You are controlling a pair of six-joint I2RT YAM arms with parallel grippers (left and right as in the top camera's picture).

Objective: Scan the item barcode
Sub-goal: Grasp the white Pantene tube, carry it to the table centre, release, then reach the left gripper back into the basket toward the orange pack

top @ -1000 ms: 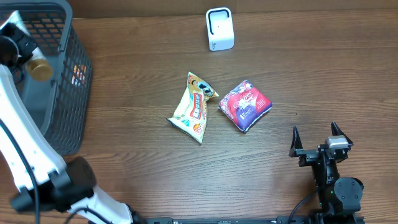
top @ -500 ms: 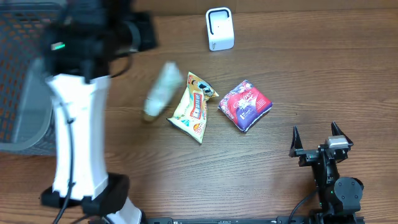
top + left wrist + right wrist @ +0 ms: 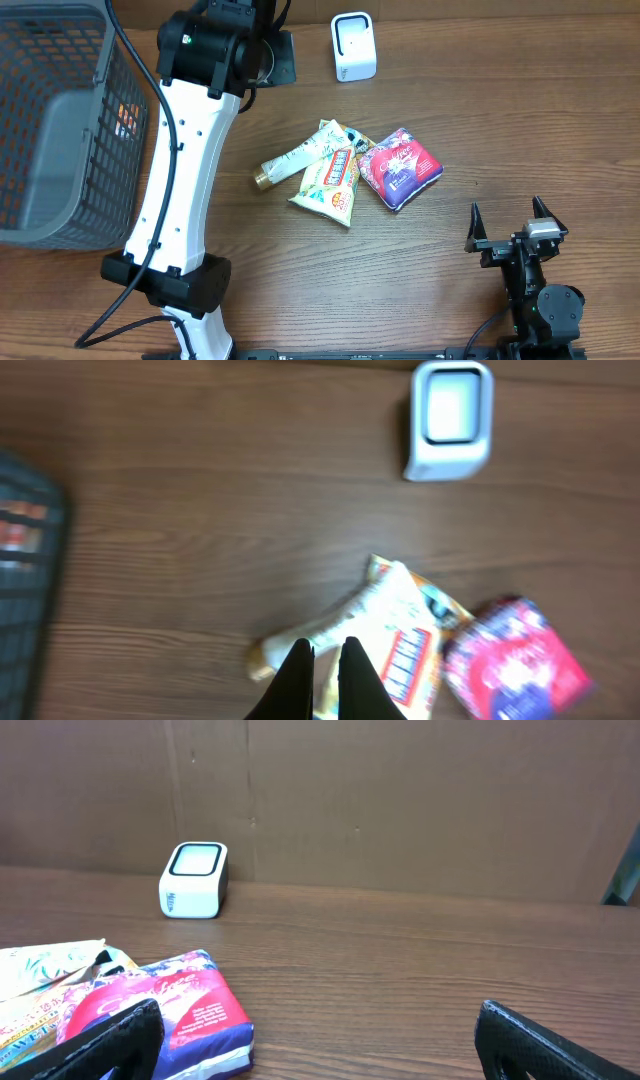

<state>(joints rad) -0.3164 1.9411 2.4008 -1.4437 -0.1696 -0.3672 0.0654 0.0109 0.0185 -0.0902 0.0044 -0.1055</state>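
The tube lies on the counter against the snack packet. I see the left end effector clenched empty, the right end effector released.

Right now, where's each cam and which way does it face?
Overhead: above the table, looking straight down; shows left arm, right arm.
Left wrist: high over the table, looking down at scanner, tube; shut left fingers at bottom edge.
Right wrist: low by the table, facing level toward scanner; open right fingers in bottom corners.
Shared: all three see scanner and purple packet.
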